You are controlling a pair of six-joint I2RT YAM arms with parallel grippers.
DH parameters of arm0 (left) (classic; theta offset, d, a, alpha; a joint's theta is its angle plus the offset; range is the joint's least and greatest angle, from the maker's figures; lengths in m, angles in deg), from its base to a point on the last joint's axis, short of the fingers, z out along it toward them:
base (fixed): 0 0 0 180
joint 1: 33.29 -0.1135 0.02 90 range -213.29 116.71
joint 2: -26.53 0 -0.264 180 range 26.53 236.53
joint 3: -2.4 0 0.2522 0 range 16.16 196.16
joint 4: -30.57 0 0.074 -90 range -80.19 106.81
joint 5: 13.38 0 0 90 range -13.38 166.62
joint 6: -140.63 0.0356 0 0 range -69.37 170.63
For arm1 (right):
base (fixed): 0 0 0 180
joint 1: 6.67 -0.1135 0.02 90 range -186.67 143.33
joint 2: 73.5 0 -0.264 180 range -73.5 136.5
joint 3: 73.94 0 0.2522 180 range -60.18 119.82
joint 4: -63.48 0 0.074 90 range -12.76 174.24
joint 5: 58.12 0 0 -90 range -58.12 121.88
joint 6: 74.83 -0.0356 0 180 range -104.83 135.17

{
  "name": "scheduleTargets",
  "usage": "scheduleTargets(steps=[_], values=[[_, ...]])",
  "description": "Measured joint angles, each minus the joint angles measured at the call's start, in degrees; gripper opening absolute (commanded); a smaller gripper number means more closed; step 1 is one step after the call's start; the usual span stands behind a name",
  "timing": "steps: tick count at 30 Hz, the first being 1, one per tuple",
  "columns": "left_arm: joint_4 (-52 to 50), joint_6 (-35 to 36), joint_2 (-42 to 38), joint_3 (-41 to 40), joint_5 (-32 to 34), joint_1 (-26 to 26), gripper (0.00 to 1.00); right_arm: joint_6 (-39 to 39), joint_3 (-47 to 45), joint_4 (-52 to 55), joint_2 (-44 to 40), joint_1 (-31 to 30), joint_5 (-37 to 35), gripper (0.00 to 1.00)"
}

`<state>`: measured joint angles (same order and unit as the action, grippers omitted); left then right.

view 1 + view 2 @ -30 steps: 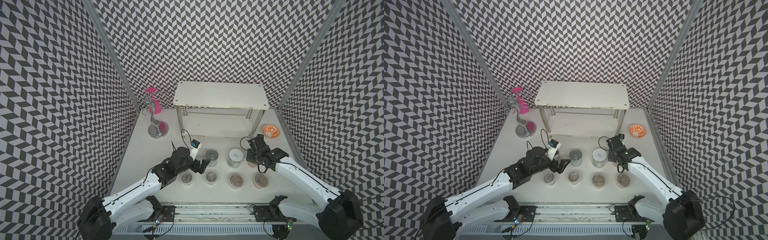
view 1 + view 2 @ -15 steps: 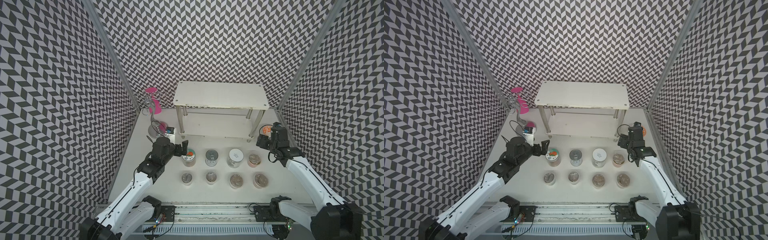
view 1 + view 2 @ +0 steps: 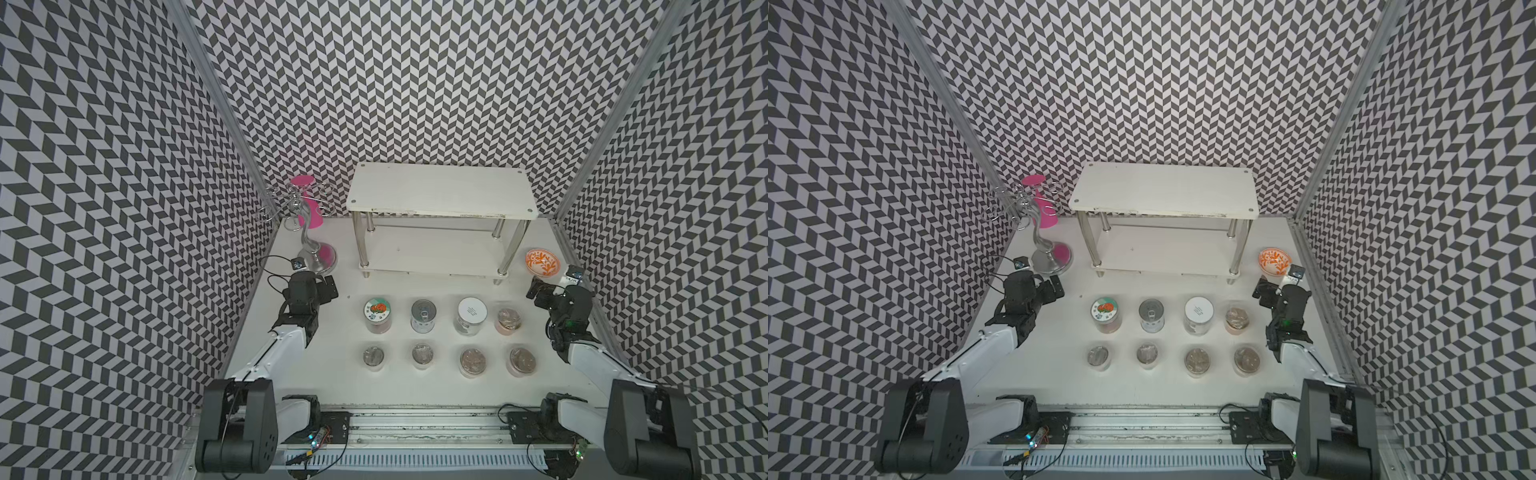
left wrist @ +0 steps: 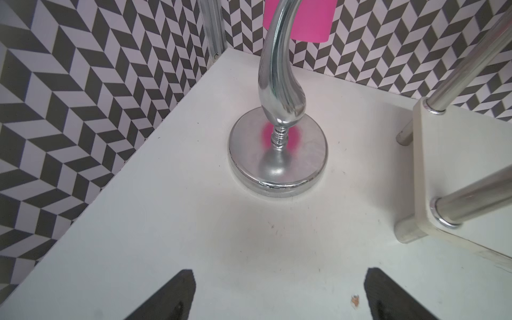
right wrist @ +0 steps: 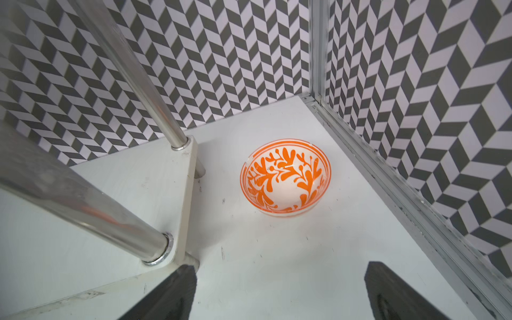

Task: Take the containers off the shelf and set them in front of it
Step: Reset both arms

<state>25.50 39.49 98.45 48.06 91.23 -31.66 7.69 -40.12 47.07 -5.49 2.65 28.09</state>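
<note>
Both top views look down from above; wrist cameras sit low beside the shelf.

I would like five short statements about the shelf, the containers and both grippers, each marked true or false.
1. No container shows on the shelf. True.
2. Eight containers stand in two rows of four in front of the shelf. True.
3. The silver tin can stands in the row nearer the robot. False: it stands in the row nearer the shelf, between the picture-lid jar and the white-lidded jar.
4. The fingers of the right gripper are shut on a tub. False: they are open and hold nothing; the orange-and-white bowl lies ahead of them.
5. The left gripper is open and faces the chrome cup stand. True.
</note>
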Motion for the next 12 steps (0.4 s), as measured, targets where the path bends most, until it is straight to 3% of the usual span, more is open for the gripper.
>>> scheduleTargets(steps=[6,12], values=[[14.0,5.3,6.9,-2.6,3.5,-0.3,1.00,2.2,-0.2,-11.7,3.8,-0.2,4.0,1.00],[20.1,6.4,9.1,-2.7,0.7,-1.8,1.00,3.4,-0.2,-14.5,4.9,-0.2,5.9,1.00]])
